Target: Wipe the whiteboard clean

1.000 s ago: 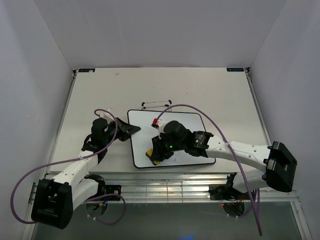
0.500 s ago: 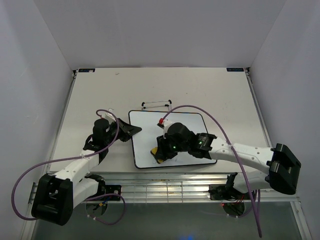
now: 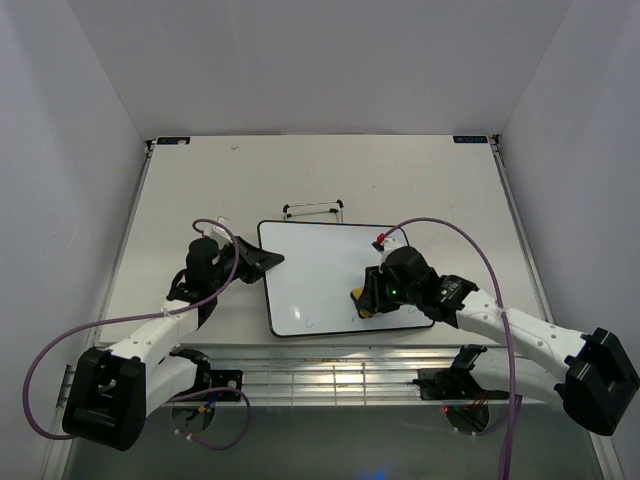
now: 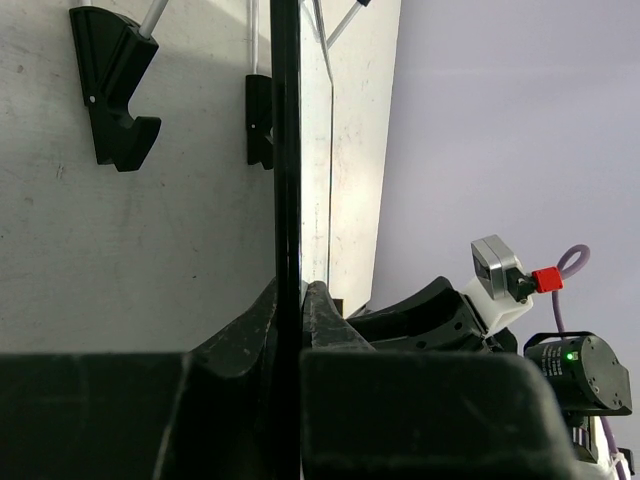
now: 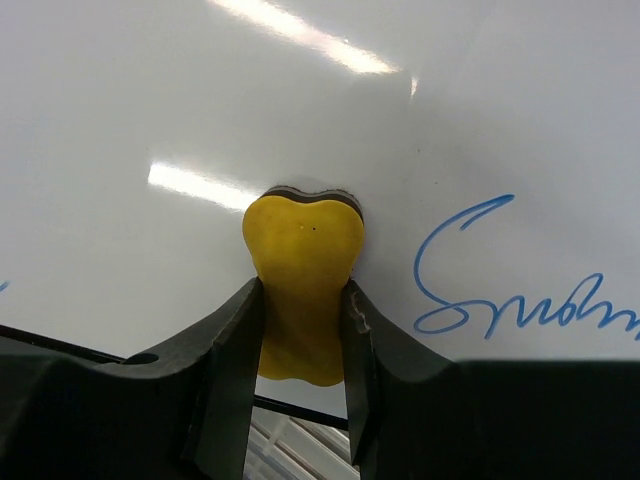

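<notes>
White tabletop (image 3: 200,180): right gripper (image 3: 361,303), clamped on yellow eraser (image 5: 303,280), has swept to the whiteboard (image 3: 320,265) right side, blue writing (image 5: 500,290) remains; left gripper (image 3: 272,259) pinches its edge

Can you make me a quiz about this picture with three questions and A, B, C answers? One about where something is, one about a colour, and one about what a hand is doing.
1. Where is the eraser?
A. On the board, by its near edge
B. Lying beside the board
C. Held high in the air

2. What colour is the writing?
A. Red
B. Blue
C. Green

3. What is the left hand doing?
A. Open above the board
B. Holding the eraser
C. Shut on the board's edge

Answers:
1 A: the right hand presses the eraser onto the board's near part.
2 B: the right wrist view shows blue script.
3 C: its jaws pinch the board's left edge.
</notes>
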